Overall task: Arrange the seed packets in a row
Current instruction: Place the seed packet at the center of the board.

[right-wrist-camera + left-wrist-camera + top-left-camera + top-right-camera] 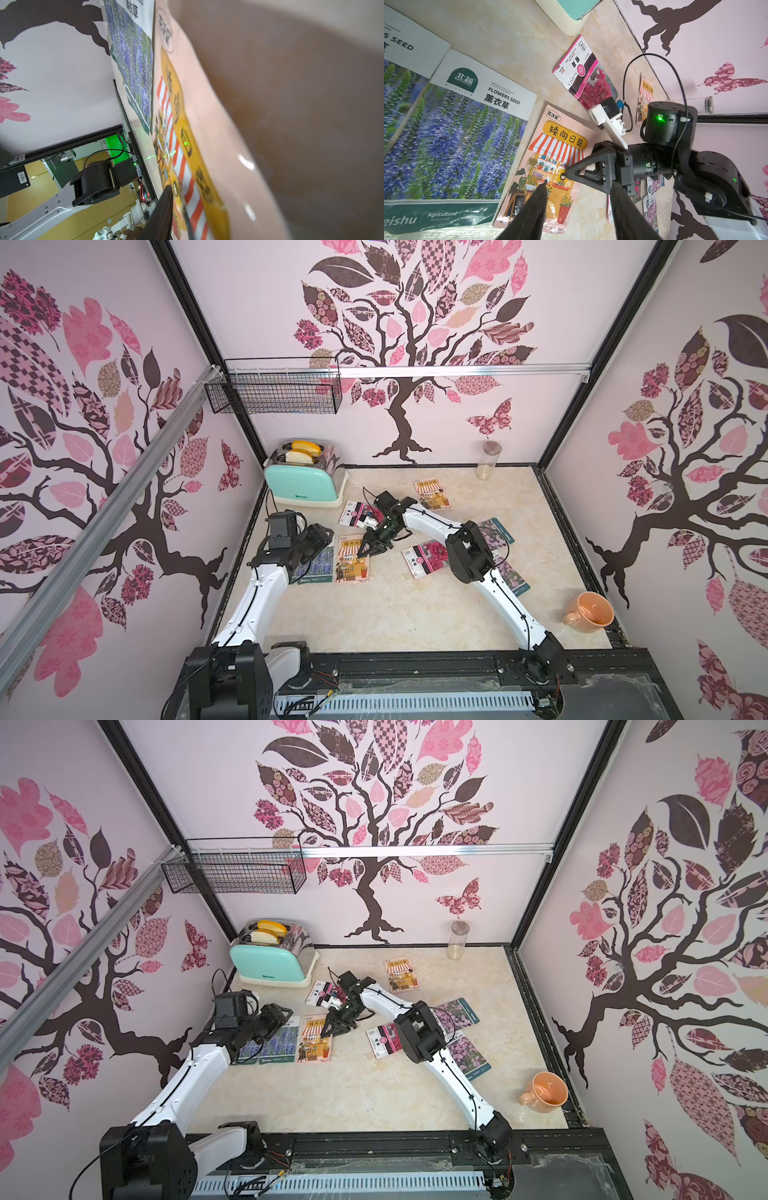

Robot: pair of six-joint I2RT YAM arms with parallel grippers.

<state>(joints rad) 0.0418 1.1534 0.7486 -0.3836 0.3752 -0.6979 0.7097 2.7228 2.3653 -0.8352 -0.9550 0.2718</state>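
Building the row is the step in hand, and you are early in it. Start with the table (395,614): in both top views the seed packets lie scattered across its middle, and only the left-centre group is lined up. There, two lavender packets (274,1048) sit side by side. The orange shop packet (351,560) lies just beside them on their right, its edges roughly parallel to theirs. The rest are loose:
- a second orange packet (432,492) at upper centre
- the upper magenta packet (353,513) near the toaster (303,481)
- the lower magenta packet (422,560) at centre right
- two lilac packets (496,531), partly under the right arm

The right gripper (372,546) sits low over the upper right corner of the orange shop packet. The right wrist view shows that packet close against one finger (164,207), but you cannot tell whether the jaws are clamped on it or parted. The left gripper (579,185) hovers over the lavender pair with its jaws apart and empty.

Your next move, as I judge it, is to keep the right gripper low and close it to nudge that packet into line. Then fetch the lower magenta packet and lay it flush on the row's right end.
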